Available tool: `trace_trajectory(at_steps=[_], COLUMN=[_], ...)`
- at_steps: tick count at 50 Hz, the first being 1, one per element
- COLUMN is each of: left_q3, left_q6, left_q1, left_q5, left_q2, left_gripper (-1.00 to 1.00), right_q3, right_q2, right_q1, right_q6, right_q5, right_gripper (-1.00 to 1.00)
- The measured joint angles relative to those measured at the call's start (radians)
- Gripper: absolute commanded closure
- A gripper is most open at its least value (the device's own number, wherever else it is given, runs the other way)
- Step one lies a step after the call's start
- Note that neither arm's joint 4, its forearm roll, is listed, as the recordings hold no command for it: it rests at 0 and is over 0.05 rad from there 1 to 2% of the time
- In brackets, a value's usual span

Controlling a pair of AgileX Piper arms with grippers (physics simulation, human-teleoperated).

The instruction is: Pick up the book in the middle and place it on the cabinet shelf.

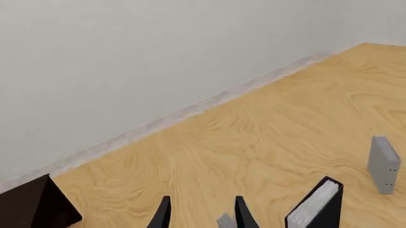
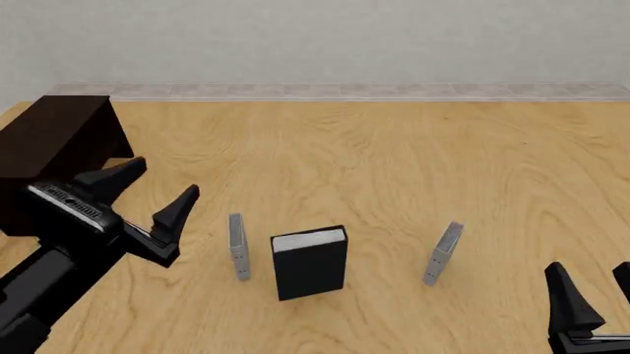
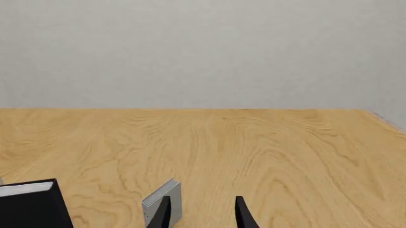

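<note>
The thick black book (image 2: 310,262) with a white page edge stands upright mid-table, between two thin grey books; it also shows in the left wrist view (image 1: 317,206) and the right wrist view (image 3: 32,204). The dark cabinet shelf (image 2: 59,140) sits at the far left and shows as a corner (image 1: 32,206) in the left wrist view. My left gripper (image 2: 156,193) hangs open, left of the books and just right of the cabinet, holding nothing. My right gripper (image 2: 595,291) is open and empty near the front right edge, away from the book.
One thin grey book (image 2: 237,245) stands just left of the black one, another (image 2: 443,253) to its right. A pale wall with a tiled strip (image 2: 344,90) borders the far side of the wooden table (image 2: 394,162).
</note>
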Motion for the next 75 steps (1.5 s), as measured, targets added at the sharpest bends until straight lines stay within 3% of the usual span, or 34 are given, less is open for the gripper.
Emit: trace_trajectory(at_steps=[20,49,58,75], left_q3=[-0.240,-0.640,-0.692,-0.744], left_q6=[0.033,-0.027,-0.086,-0.114], left_q1=[-0.119,-0.238,-0.279,-0.305], left_q5=[0.202,0.612,0.714,0.835], left_q2=[0.174,0.401,0.444,0.482], left_gripper=[-1.00,-1.00,-1.00,-1.00], right_q3=[0.000,0.001,0.001,0.001], right_q2=[0.000,0.003,0.004,0.004], right_q1=[0.000,0.000,0.000,0.000], right_q6=[0.000,0.000,0.000,0.000], right_q5=[-0.001,-0.004,-0.004,-0.005], right_gripper=[-1.00,-1.00,-1.00,-1.00])
